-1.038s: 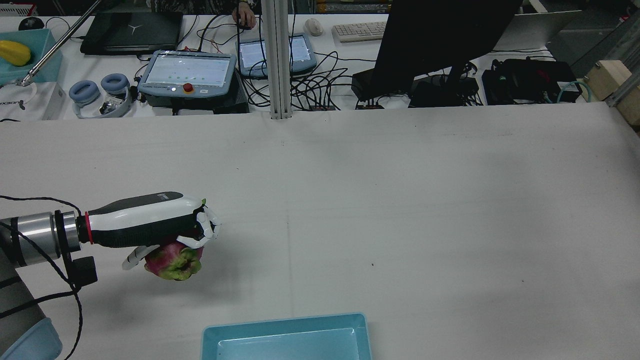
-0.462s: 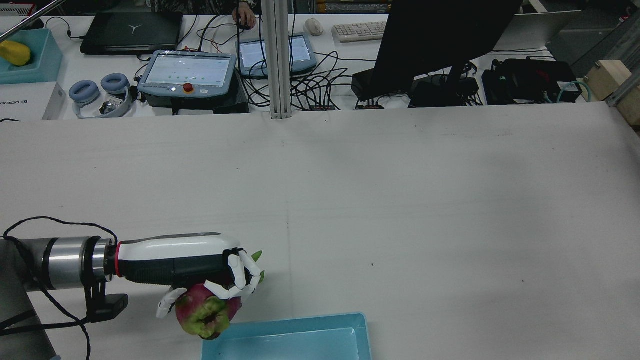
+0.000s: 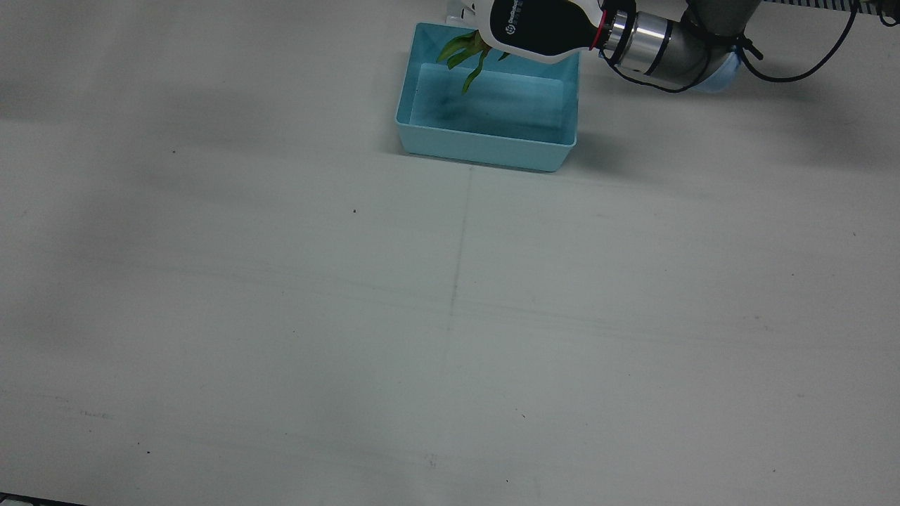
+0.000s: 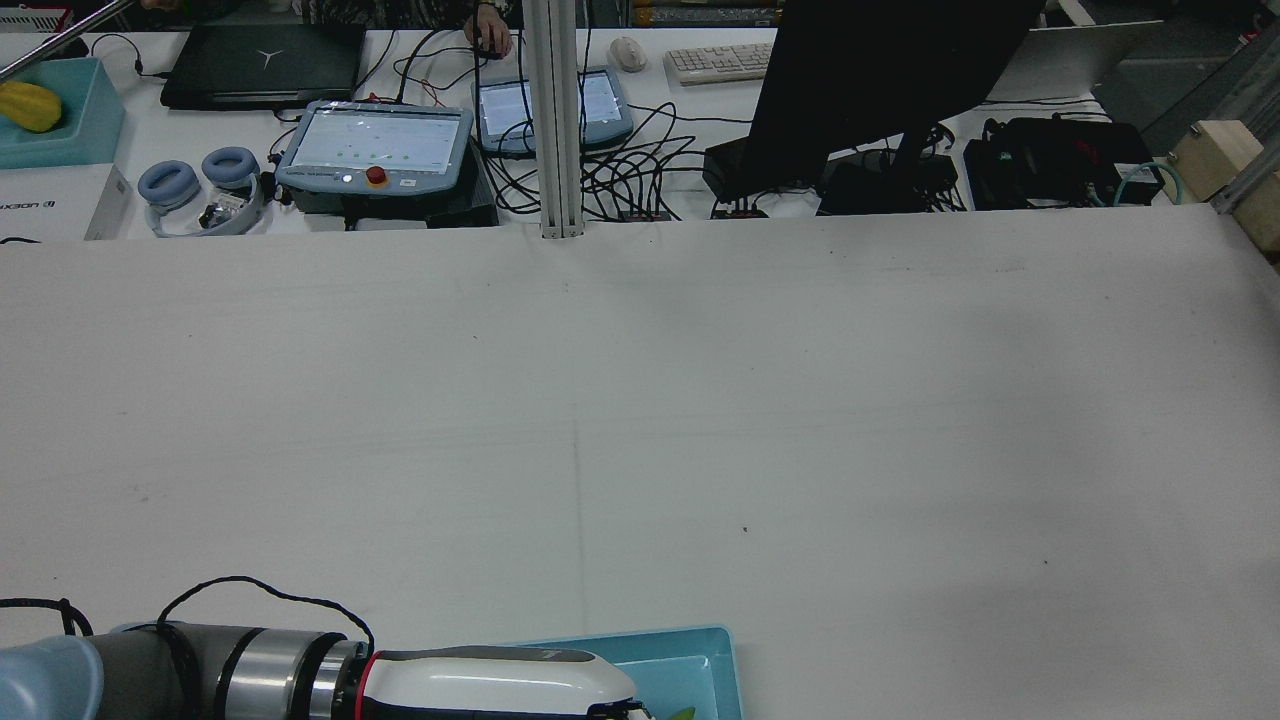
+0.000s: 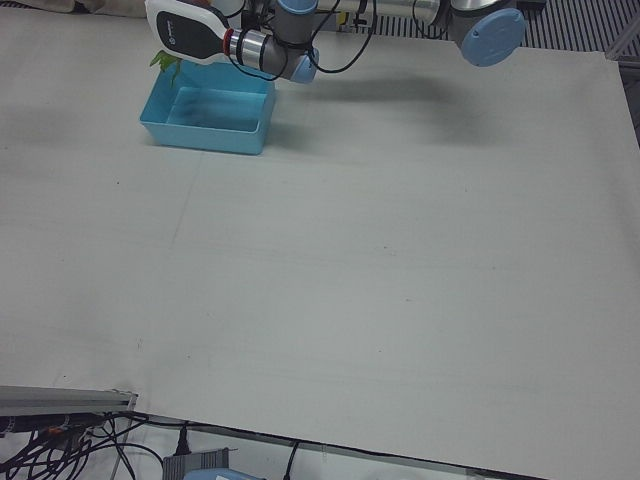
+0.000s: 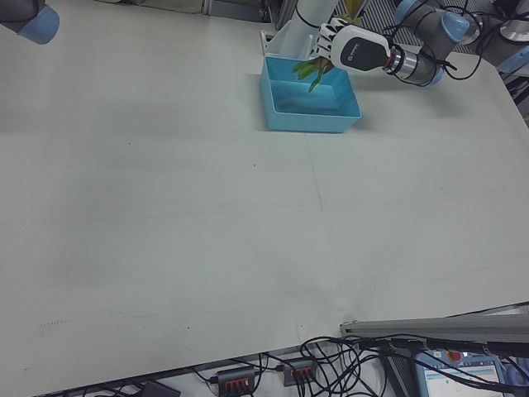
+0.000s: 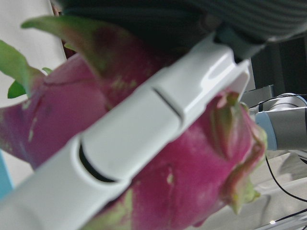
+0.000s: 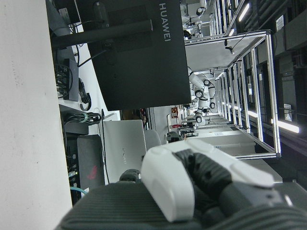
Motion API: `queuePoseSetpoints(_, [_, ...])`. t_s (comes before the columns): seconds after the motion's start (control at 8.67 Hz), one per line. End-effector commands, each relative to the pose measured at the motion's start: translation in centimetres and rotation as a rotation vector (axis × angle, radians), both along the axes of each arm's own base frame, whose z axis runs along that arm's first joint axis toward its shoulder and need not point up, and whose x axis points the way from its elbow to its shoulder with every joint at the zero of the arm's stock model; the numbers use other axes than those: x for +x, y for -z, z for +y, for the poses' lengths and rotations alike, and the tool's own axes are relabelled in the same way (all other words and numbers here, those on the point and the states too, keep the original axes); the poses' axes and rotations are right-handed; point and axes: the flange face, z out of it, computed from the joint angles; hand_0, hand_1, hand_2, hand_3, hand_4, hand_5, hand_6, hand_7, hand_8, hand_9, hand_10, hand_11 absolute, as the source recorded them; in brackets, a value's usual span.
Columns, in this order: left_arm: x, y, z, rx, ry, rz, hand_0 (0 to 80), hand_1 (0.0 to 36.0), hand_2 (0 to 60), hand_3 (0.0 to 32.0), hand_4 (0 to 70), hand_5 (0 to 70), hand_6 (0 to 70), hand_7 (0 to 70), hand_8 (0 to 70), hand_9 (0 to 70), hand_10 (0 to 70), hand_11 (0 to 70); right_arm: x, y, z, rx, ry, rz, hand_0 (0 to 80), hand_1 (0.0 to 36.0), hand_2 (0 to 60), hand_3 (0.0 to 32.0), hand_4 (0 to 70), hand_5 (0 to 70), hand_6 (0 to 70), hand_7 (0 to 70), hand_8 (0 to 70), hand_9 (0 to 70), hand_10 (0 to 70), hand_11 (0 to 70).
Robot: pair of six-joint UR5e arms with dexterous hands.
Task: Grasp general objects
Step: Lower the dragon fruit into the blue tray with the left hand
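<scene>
Dragon fruit (image 7: 158,158) clasped in the left hand (image 3: 538,28), white fingers (image 7: 144,139) wrapped across its pink skin, green leaf tips hanging down at the top centre of the front view. Held above the far part of the blue tray (image 3: 485,151), not yet resting inside. Judged as the carry-and-place step, grasp complete. Next move likely calls for lowering into the tray, then opening the fingers gently so the fruit settles without rolling. Right hand (image 8: 201,179) seen only partly in its own view, well away from the surface (image 3: 450,316); empty, but whether open or closed cannot be told.
</scene>
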Motion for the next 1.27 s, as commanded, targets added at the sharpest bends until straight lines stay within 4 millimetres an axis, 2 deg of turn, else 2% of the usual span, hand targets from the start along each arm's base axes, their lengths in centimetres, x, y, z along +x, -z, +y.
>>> queuePoseSetpoints(0.0, [0.7,0.5,0.6,-0.001,-0.026,0.059,80.0,36.0,60.0,0.0,46.2,70.0,70.0,70.0,13.1,18.4,53.3,70.0,0.0,0.0,0.0,0.0,0.0,0.0,0.0,0.0,0.0,0.0,0.0,0.0,0.0,0.0,0.0,0.0,0.0,0.0])
queuePoseSetpoints(0.12, [1.3,0.2,0.6,0.005,-0.028,0.069,80.0,36.0,60.0,0.0,36.9,70.0,54.7,70.0,9.9,14.5,44.0,66.2,0.0,0.0,0.0,0.0,0.0,0.0,0.0,0.0,0.0,0.0,0.0,0.0,0.0,0.0,0.0,0.0,0.0,0.0])
queuePoseSetpoints(0.23, [1.7,-0.1,0.6,0.008,-0.029,0.07,80.0,36.0,60.0,0.0,28.7,70.0,43.7,64.3,7.7,11.4,47.6,70.0,0.0,0.0,0.0,0.0,0.0,0.0,0.0,0.0,0.0,0.0,0.0,0.0,0.0,0.0,0.0,0.0,0.0,0.0])
queuePoseSetpoints(0.35, [1.7,-0.2,0.5,0.011,-0.028,0.073,80.0,36.0,60.0,0.0,23.1,70.0,37.2,61.3,6.4,10.8,49.9,70.0,0.0,-0.1,0.1,-0.002,0.0,0.0,0.0,0.0,0.0,0.0,0.0,0.0,0.0,0.0,0.0,0.0,0.0,0.0])
queuePoseSetpoints(0.46, [1.4,-0.8,0.4,0.006,-0.022,0.07,80.0,36.0,60.0,0.0,13.9,70.0,32.2,57.7,5.4,10.1,50.8,70.0,0.0,0.0,0.0,0.0,-0.001,0.0,0.0,0.0,0.0,0.0,0.0,0.0,0.0,0.0,0.0,0.0,0.0,0.0])
queuePoseSetpoints(0.58, [1.4,-1.3,0.4,0.003,-0.022,0.062,80.0,36.0,60.0,0.0,6.2,70.0,19.9,47.4,2.9,8.0,47.5,70.0,0.0,0.0,0.0,0.0,0.0,0.0,0.0,0.0,0.0,0.0,0.0,0.0,0.0,0.0,0.0,0.0,0.0,0.0])
queuePoseSetpoints(0.69, [1.3,-1.4,0.3,0.003,-0.02,0.061,80.0,36.0,60.0,0.0,1.2,70.0,10.8,42.1,1.1,7.0,40.2,61.9,0.0,0.0,0.0,0.0,0.0,0.0,0.0,0.0,0.0,0.0,0.0,0.0,0.0,0.0,0.0,0.0,0.0,0.0])
queuePoseSetpoints(0.81, [1.1,-2.7,0.4,-0.001,-0.019,0.048,80.0,36.0,60.0,0.0,0.0,56.5,0.2,33.7,0.0,5.3,29.9,48.7,0.0,-0.1,0.1,-0.001,-0.001,0.0,0.0,0.0,0.0,0.0,0.0,0.0,0.0,0.0,0.0,0.0,0.0,0.0])
queuePoseSetpoints(0.92, [0.8,-3.5,0.4,0.0,-0.013,0.048,80.0,36.0,60.0,0.0,3.3,8.3,0.0,27.8,0.0,4.1,18.6,33.6,0.0,0.0,0.0,0.0,0.0,0.0,0.0,0.0,0.0,0.0,0.0,0.0,0.0,0.0,0.0,0.0,0.0,0.0])
queuePoseSetpoints(1.04, [0.4,-4.5,0.5,-0.003,-0.012,0.038,80.0,36.0,60.0,0.0,2.8,18.2,0.0,20.9,0.0,2.7,18.5,33.3,0.0,0.0,0.0,0.0,0.0,0.0,0.0,0.0,0.0,0.0,0.0,0.0,0.0,0.0,0.0,0.0,0.0,0.0])
queuePoseSetpoints(1.15, [0.0,-6.1,0.5,-0.011,-0.001,0.024,80.0,36.0,60.0,1.0,3.8,2.5,0.0,16.8,0.0,1.9,12.0,23.9,0.0,0.0,0.0,0.0,0.0,0.0,0.0,0.0,0.0,0.0,0.0,0.0,0.0,0.0,0.0,0.0,0.0,0.0])
